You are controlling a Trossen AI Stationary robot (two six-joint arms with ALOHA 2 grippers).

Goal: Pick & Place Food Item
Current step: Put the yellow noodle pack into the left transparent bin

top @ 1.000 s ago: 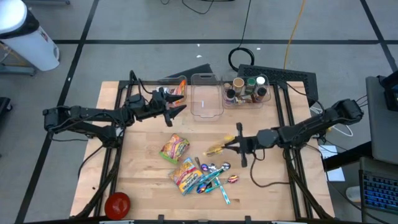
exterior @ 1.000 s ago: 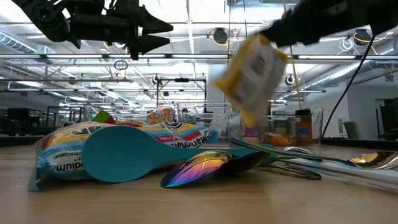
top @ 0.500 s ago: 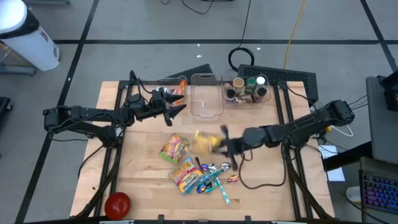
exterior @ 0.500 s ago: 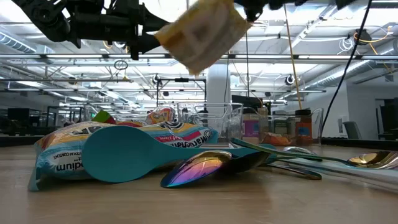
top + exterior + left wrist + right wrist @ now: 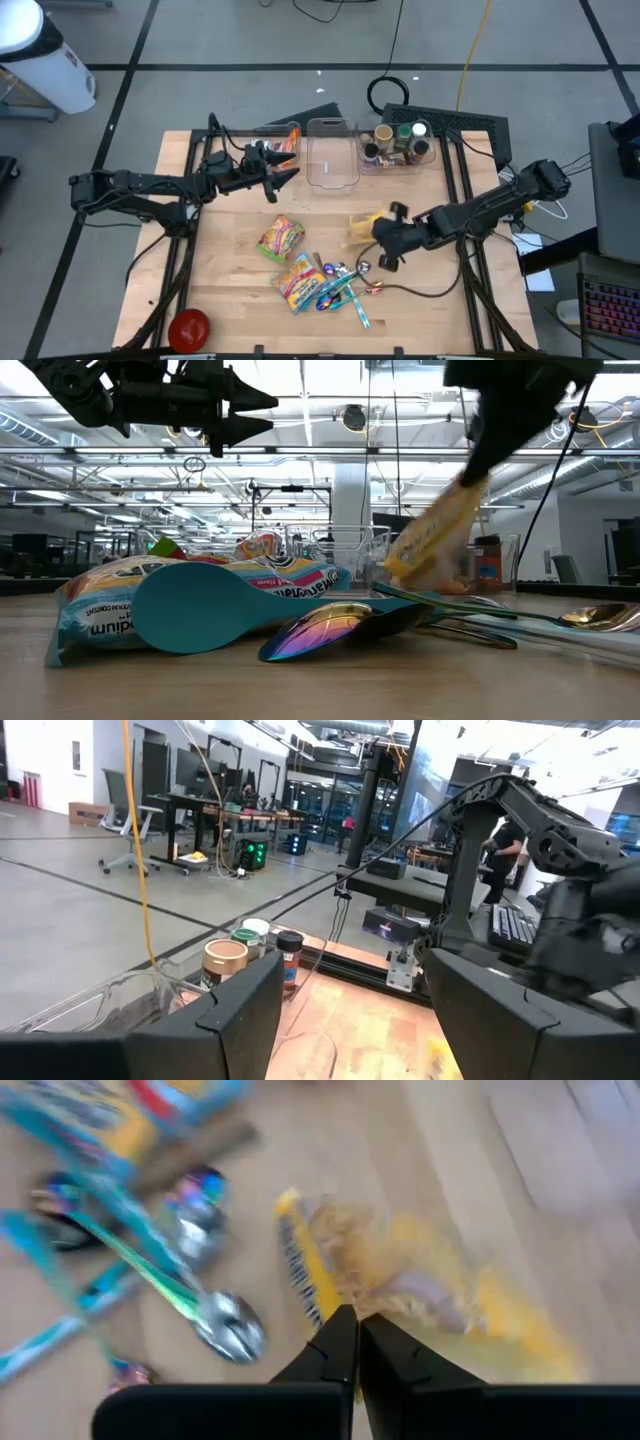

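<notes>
Grey taped floor (steel trusses overhead)

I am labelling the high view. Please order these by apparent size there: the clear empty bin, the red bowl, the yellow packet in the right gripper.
1. Clear empty bin, clearly largest.
2. Red bowl and yellow packet: look about alike; the packet is blurred and partly hidden by the right gripper, so I will not rank them.

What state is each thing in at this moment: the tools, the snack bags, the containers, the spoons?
Right tool: shut on yellow snack bag, bag held off the table.
Left tool: open, empty, raised beside the clear bin.
Clear bin: upright, looks empty.
Jar bin: upright, holding jars.
Two snack bags: lying flat.
Spoons: lying in a heap.
</notes>
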